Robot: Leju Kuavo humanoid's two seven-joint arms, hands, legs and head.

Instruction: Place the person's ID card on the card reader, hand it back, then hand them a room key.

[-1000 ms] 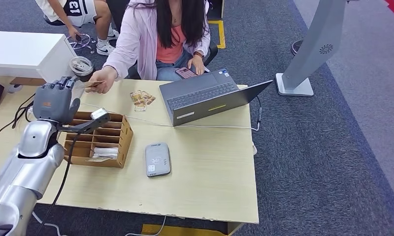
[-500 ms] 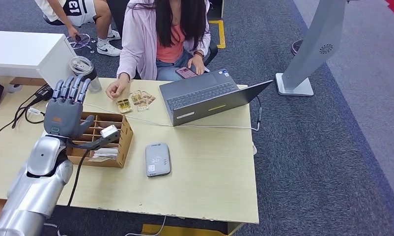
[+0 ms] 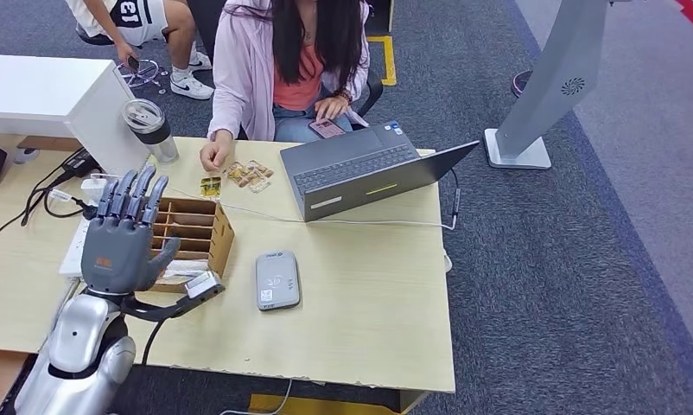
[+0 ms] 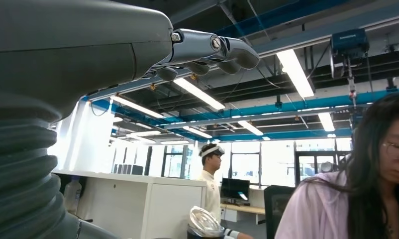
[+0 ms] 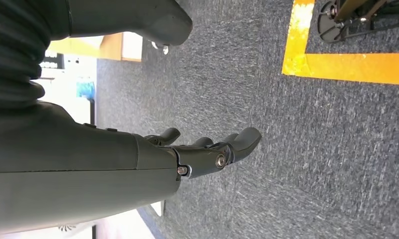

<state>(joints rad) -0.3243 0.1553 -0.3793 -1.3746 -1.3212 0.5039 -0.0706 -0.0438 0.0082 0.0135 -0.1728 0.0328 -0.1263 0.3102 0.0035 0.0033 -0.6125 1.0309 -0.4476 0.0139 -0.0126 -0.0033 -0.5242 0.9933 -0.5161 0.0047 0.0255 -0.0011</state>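
My left hand [image 3: 121,238] is raised above the near left part of the table with its fingers spread and nothing in it. It partly covers the wooden card box [image 3: 196,226]. In the left wrist view the left hand's fingers [image 4: 212,50] are extended, and the person [image 4: 356,184] sits beyond them. The grey card reader [image 3: 277,280] lies flat to the right of the box with nothing on it. The person's hand [image 3: 213,157] rests on the table's far edge beside a small card [image 3: 211,186] and several more cards [image 3: 250,173]. My right hand [image 5: 207,149] hangs over the carpet with its fingers extended, holding nothing.
An open laptop [image 3: 365,169] stands at the far right of the table, with a white cable running along the tabletop. A lidded tumbler [image 3: 151,130] and a white cabinet [image 3: 49,91] are at the far left. Dark cables [image 3: 54,194] lie left of the box.
The person's hand, holding a card near my left hand, has gone down to the table and laid the card there. My left hand has drawn back toward me, empty.
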